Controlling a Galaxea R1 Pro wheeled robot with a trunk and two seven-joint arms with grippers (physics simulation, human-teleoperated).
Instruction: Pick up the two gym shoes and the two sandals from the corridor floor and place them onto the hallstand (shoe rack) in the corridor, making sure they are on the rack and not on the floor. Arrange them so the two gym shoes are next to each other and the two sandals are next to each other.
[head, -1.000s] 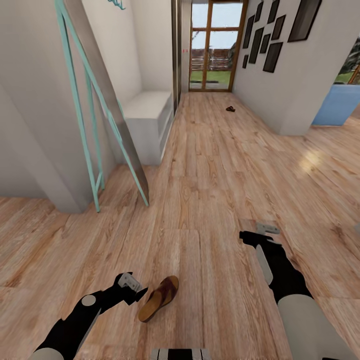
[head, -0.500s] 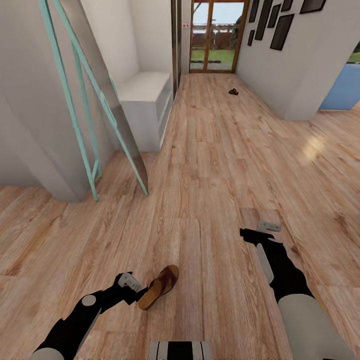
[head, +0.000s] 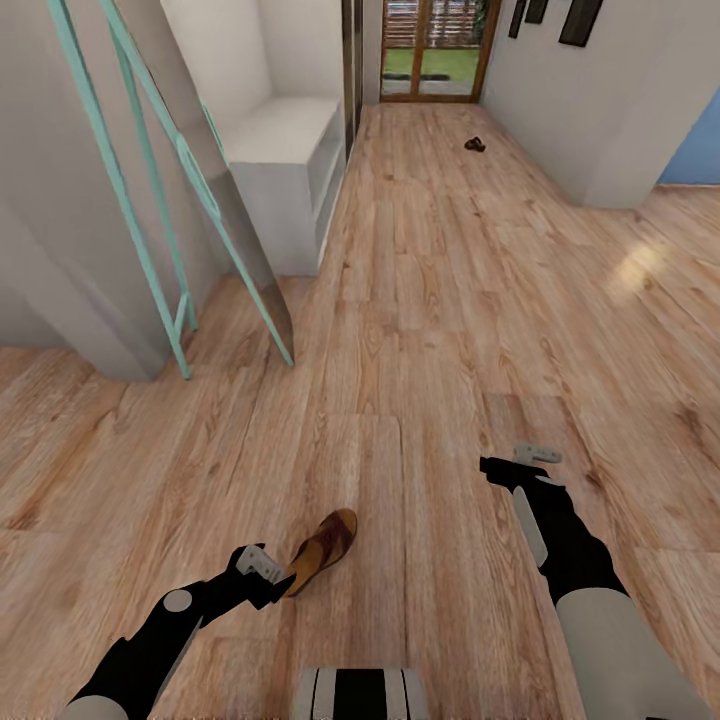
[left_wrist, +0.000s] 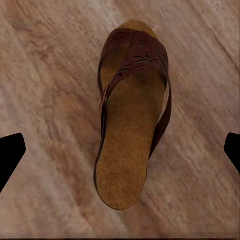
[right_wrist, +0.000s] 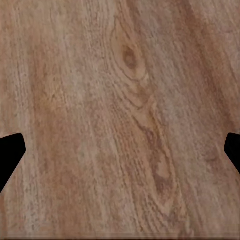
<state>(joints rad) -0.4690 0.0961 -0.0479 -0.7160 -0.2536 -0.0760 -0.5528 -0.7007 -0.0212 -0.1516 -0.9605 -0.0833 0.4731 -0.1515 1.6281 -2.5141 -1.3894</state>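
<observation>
Light brown wood-grain plank floor (head: 440, 300) runs the length of a corridor toward a glazed door with an orange-brown wooden frame (head: 432, 45), green grass showing beyond it. White walls (head: 575, 100) line both sides; dark picture frames (head: 580, 18) hang on the right wall. A patch of light (head: 640, 265) lies on the planks at the right. A tall leaning mirror with a turquoise frame (head: 170, 190) stands against the left wall. A blue surface (head: 700, 150) shows at the far right edge.

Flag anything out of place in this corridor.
One brown sandal lies loose on the floor beside the left gripper; a small dark thing, too small to identify, lies far down the corridor.
</observation>
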